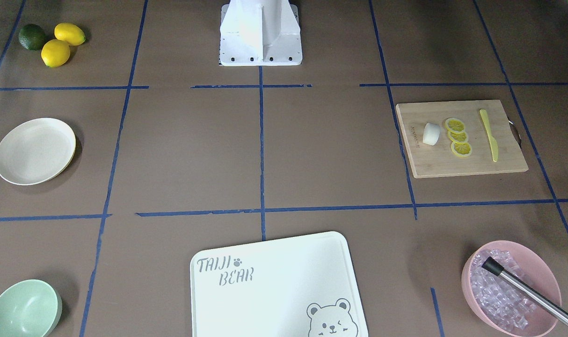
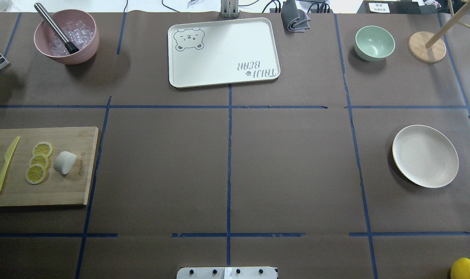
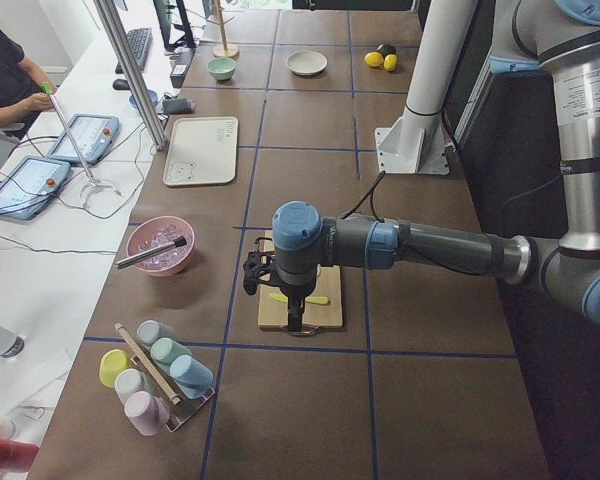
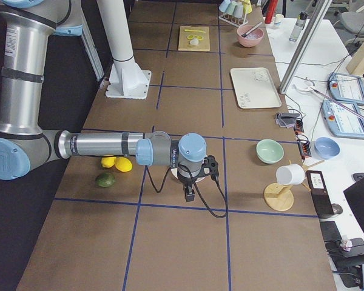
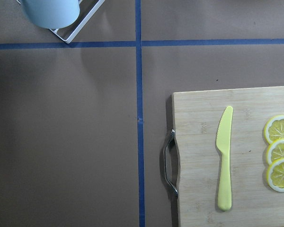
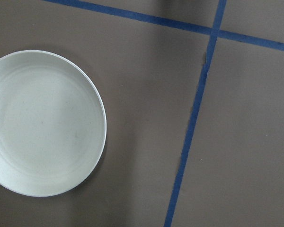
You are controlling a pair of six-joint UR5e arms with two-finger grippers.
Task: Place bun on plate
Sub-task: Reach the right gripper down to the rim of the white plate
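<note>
Smooth rounded bun (image 2: pixel 65 162) on wooden board (image 2: pixel 45 193); round cream plate (image 2: pixel 425 155) well apart. Left wrist view: metal handle (image 5: pixel 169 163), not bun. Left gripper (image 3: pixel 295 322), right gripper (image 4: pixel 189 195): spread or pinched, cannot tell.

Bear tray (image 2: pixel 223 54), mint bowl (image 2: pixel 374 56), pink ice bowl (image 2: pixel 81 57), lemon slices (image 2: pixel 39 161)
</note>
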